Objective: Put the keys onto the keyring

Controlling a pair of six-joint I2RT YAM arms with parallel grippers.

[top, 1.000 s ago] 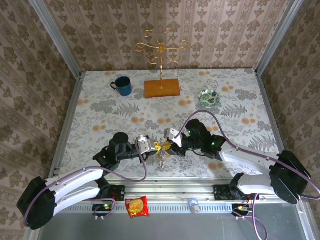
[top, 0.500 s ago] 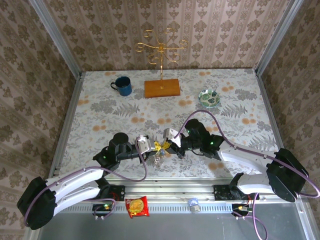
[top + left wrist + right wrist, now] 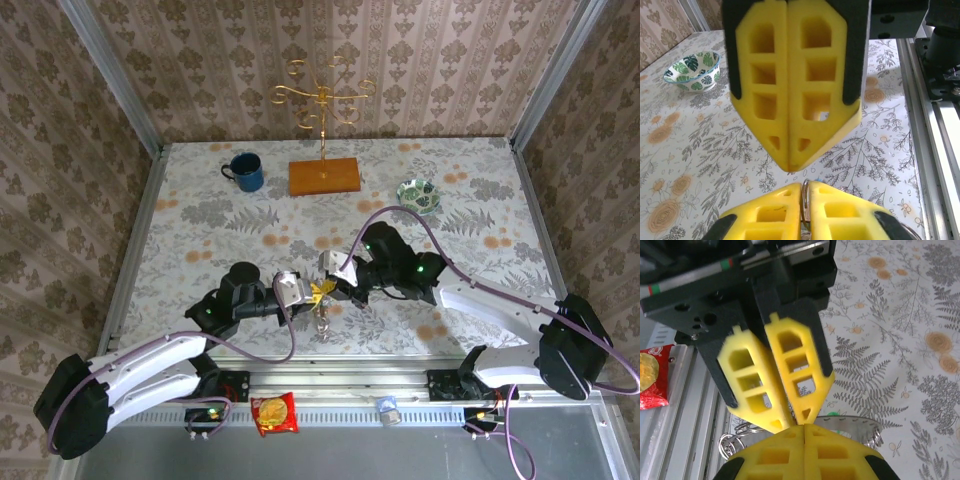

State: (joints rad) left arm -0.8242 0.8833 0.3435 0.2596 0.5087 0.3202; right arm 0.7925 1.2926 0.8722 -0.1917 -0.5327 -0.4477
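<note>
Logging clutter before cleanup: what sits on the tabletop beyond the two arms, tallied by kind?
Blue mug: 1
Green patterned bowl: 1
Gold ornate stand on a wooden base: 1
Total: 3

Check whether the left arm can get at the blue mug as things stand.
Probably not yet. The table up to the blue mug looks free, but the left gripper is shut on a thin metal ring, tip to tip with the right gripper; it must let go first.
</note>
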